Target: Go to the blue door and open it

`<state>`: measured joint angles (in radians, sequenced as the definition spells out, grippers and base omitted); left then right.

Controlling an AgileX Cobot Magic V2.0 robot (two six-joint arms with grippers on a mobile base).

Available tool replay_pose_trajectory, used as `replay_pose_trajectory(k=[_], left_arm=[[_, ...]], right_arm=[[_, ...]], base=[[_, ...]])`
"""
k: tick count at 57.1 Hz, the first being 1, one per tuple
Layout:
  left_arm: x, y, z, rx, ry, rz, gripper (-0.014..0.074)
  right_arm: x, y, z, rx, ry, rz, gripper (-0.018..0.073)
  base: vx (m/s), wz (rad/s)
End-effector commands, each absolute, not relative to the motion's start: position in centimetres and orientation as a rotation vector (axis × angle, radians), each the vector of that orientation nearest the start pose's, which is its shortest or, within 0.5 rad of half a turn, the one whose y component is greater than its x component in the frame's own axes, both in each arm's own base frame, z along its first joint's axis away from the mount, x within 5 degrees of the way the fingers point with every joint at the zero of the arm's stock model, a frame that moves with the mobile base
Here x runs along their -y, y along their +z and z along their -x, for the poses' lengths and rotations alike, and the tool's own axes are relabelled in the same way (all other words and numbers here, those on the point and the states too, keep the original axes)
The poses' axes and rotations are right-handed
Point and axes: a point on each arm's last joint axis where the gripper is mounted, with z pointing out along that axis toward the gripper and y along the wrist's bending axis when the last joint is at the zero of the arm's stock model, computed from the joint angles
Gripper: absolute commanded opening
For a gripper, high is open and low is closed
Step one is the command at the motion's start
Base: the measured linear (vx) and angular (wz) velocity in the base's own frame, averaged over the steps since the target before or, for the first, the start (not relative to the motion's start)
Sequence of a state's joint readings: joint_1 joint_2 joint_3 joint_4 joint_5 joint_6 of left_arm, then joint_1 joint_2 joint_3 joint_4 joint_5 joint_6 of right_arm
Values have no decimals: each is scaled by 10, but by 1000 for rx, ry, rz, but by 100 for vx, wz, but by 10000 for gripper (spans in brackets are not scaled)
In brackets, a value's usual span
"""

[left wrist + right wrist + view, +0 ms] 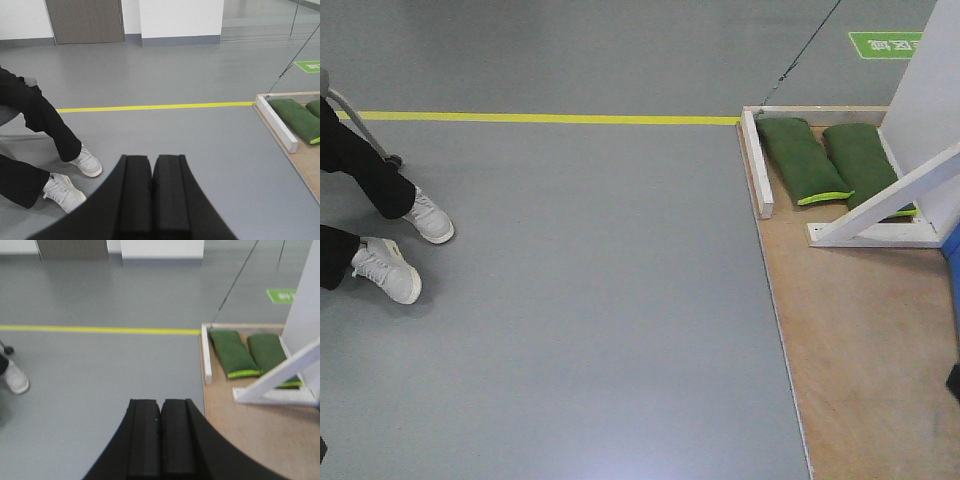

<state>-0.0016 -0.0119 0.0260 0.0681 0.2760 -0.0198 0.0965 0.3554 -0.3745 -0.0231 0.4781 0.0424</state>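
Left gripper [152, 167]: the two black pads are pressed together with only a thin seam between them, and nothing is held. It points out over the grey floor.
Right gripper [161, 410]: the pads are closed against each other in the same way and hold nothing. It points toward the corner of the wooden platform.
Blue door [952, 275]: only a narrow blue strip shows at the far right edge of the front view, above the platform and just in front of the white brace. Its handle and lock are out of sight.
Wooden platform [860, 360]: a flat plywood base on the right, its left edge running down the floor.
White brace [890, 205]: a slanted white beam resting on a white foot piece on the platform.
White panel [925, 80]: stands upright at the back right, above the brace.
Green bags [805, 160]: two lie side by side on the platform's far end, between a white edge rail and the brace.
Yellow line [550, 118]: tape running across the floor to the platform corner.
Person [30, 130]: seated at the left, in black trousers and white shoes [388, 270], well apart from the platform.
Green sign [885, 43]: on the floor at the far right.
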Motion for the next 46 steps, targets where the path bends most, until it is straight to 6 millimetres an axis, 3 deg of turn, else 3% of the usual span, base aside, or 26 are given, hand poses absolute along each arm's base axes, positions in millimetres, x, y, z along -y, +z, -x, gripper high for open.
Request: replay_pose_trajectory(k=[1,12,23,31,46], left_arm=[[-1,197,-54,-1650,33,-28,73],[-1,197,-54,-1650,33,-28,73],[-1,197,-54,-1650,33,-28,73],[-1,197,-54,-1650,33,-28,73],[-1,197,-54,-1650,33,-28,73]], right_arm=[[-8,332,-94,-1933,57,68,12],[-10,423,-122,-1958,54,62,12],[-12,503,-145,-1792,61,54,12],[-12,527,-148,-1698,65,52,12],[-15,539,-154,-1554,110,47,12]], base=[[0,0],[0,0],[0,0],[0,0],[0,0]])
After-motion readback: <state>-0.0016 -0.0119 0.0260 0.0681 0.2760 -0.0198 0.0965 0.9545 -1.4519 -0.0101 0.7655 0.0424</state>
